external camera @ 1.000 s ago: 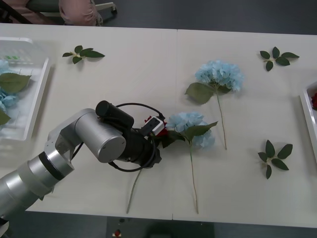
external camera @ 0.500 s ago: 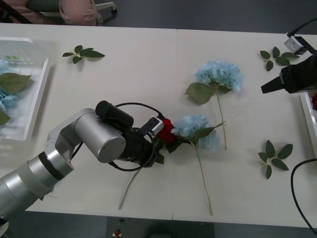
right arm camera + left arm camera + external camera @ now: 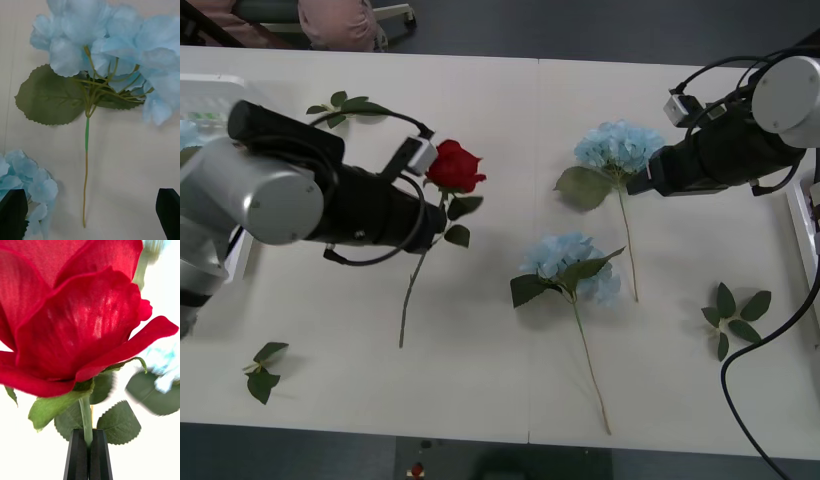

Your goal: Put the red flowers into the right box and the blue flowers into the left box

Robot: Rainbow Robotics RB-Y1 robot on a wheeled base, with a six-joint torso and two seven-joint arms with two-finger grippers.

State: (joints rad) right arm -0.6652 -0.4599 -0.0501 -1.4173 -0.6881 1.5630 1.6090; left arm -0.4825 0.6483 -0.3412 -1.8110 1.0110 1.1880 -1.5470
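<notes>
Red rose (image 3: 454,166), left of frame centre, is clamped just under its bloom by the left gripper (image 3: 88,450), stem trailing down-left, while the wide-open right gripper (image 3: 642,184) hovers beside the upper blue hydrangea (image 3: 623,151), nearer its stem

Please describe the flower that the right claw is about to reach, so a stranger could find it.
On the white table, look right of the centre seam, toward the far edge. The blue flower lies before the open right claw; the other hydrangea lies nearer the robot.
</notes>
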